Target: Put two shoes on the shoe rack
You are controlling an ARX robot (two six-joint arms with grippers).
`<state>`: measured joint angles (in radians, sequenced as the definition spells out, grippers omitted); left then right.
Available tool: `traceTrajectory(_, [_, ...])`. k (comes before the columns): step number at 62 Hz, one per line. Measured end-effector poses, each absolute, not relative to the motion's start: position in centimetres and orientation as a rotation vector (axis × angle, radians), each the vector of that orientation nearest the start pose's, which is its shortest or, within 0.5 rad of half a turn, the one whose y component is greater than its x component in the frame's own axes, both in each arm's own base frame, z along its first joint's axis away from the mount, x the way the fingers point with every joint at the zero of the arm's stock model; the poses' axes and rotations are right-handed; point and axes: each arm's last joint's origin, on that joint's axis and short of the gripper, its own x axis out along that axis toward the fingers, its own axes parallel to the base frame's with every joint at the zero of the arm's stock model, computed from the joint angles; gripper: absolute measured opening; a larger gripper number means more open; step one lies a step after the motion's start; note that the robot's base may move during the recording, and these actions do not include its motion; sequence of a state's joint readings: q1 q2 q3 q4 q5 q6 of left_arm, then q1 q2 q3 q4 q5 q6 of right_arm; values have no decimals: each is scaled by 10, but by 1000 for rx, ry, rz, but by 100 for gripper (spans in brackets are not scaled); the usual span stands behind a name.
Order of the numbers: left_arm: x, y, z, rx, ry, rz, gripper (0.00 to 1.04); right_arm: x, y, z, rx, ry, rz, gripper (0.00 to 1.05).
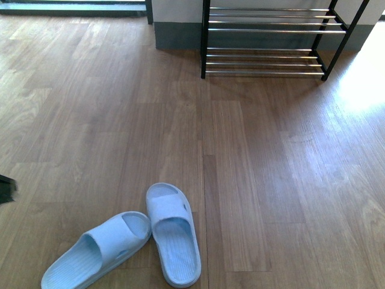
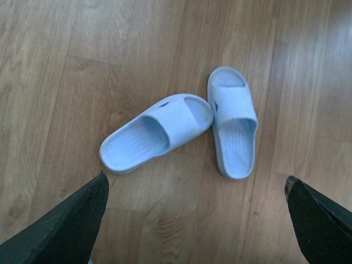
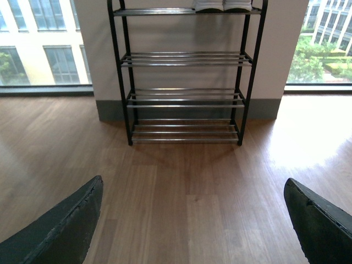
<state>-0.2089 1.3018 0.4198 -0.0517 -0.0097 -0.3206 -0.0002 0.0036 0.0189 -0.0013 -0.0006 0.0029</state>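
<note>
Presently, the left hand [image 2: 195, 179] hangs over the wooden floor [image 1: 271, 180] with its two dark fingers [image 2: 66, 225] spread wide and nothing between them. Both pale-blue sandals lie on the floor just ahead of this hand, clear of its fingers. The straight sandal [image 2: 232, 121] lies sole down, with its toe pointing away from the hand. The angled sandal [image 2: 157, 132] lies beside it, turned sideways, and its toe end touches the straight sandal's side near the strap.

The right hand [image 3: 192, 181] is likewise spread wide and empty. It faces the shoe rack [image 3: 184, 58], which stands well ahead of it against a wall. The rack has black side frames and four tiers of thin chrome bars. Its three lower tiers carry nothing. A pair of white-soled shoes [image 3: 223, 5] sits on the top tier, cut off by the picture edge. The sandals are well apart from the rack.
</note>
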Motion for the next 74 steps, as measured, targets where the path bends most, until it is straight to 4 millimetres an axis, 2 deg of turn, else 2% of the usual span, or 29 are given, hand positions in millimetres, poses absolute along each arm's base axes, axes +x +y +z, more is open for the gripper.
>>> traceTrajectory(6, [238,-45,106,-34,1022,-89,95,97,0,170,3,-14,0,95])
traceTrajectory(14, [261,-43,60,63,1148,-111,95,97,0,170,3,-14,0,95])
traceTrajectory(23, [275,-45,19,119,1251,-138,95,97,0,170,3,-14,0,95])
traceTrajectory(30, [276,-52,-16,202,1316,-203,95,97,0,170,3,-14,0,95])
traceTrajectory(37, [274,-57,-33,274,1328,-264,95,97,0,170,3,-14,0,95])
traceTrajectory(42, [281,-58,-48,322,1308,-281,95,97,0,170,3,-14,0,95])
traceTrajectory(49, [288,-57,-66,337,1315,-298,95,97,0,170,3,-14,0,95])
traceTrajectory(57, [286,-57,-85,349,1357,-330,95,97,0,170,3,-14,0,95])
traceTrajectory(74, [291,-69,-109,328,1339,-435,95,97,0,170,3,-14,0,95])
